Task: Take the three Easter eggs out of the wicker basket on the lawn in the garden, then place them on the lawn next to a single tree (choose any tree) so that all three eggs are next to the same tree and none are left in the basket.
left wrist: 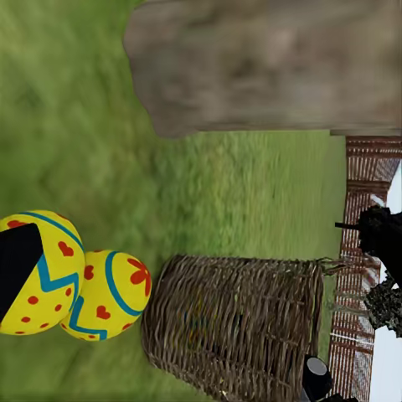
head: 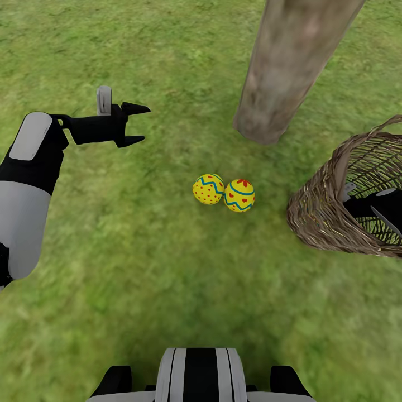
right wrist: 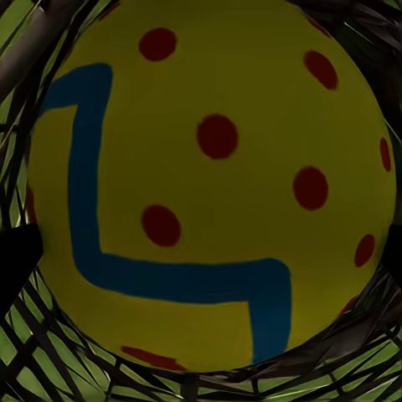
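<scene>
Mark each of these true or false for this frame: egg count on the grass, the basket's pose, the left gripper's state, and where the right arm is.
1. Two Easter eggs lie touching on the lawn near the tree. True.
2. The wicker basket stands upright. False: it is tipped, mouth facing sideways.
3. The left gripper holds an egg. False: it is open and empty above the grass.
4. The right arm reaches inside the basket, where a third egg fills the right wrist view. True.
</scene>
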